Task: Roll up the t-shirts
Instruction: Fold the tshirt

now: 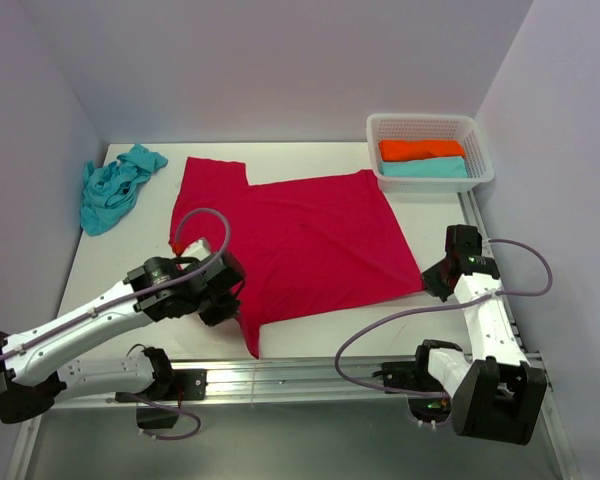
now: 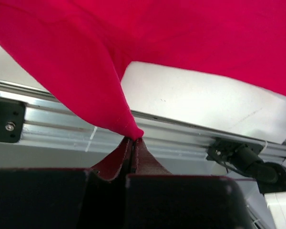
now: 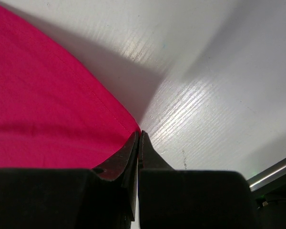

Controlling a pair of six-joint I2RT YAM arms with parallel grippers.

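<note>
Table (image 1: 310,330) bears t-shirt (image 1: 300,235), apparently pinched by left fingers (image 2: 117,161), right fingers (image 3: 121,158).

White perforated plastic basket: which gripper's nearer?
Right. The right gripper holds the crimson fabric t-shirt by a corner, straight down-frame from the basket; the left gripper holds it far to the left.

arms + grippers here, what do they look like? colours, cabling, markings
Both alike: left arm and right arm have white links with black joints and bases. A grey-lilac cable loops loose along each. Left gripper and right gripper: black blocky bodies, dark tapered fingers. No markings readable.
</note>
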